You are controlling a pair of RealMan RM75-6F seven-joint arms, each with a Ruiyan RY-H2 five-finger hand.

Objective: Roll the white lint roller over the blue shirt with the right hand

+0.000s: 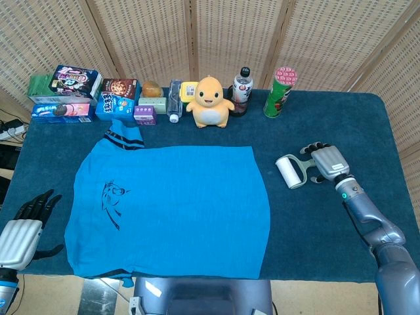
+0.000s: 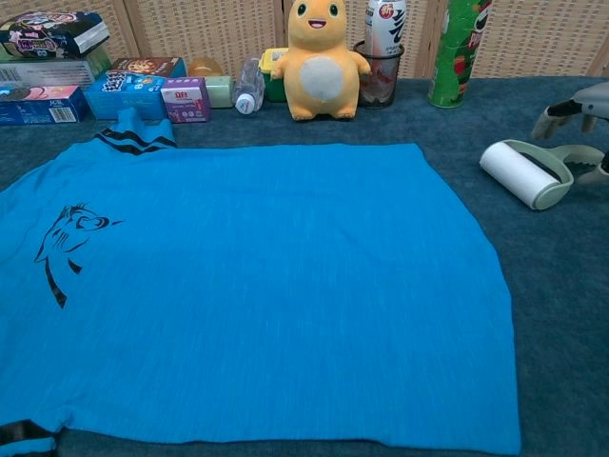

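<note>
The blue shirt (image 1: 177, 203) (image 2: 266, 286) lies flat across the middle of the table. The white lint roller (image 1: 289, 172) (image 2: 519, 171) rests on the dark cloth just right of the shirt, its pale green handle (image 2: 579, 152) pointing right. My right hand (image 1: 326, 161) (image 2: 580, 107) arches over that handle with fingers spread around it; no firm grip shows. My left hand (image 1: 18, 236) hangs off the table's front left corner, fingers apart and empty. The chest view does not show it.
Along the back edge stand snack boxes (image 1: 65, 92), a small bottle (image 1: 174, 100), a yellow plush toy (image 1: 210, 102) (image 2: 324, 57), a drink bottle (image 1: 241, 88) and a green chips can (image 1: 280, 92) (image 2: 457, 52). A wicker screen stands behind the table.
</note>
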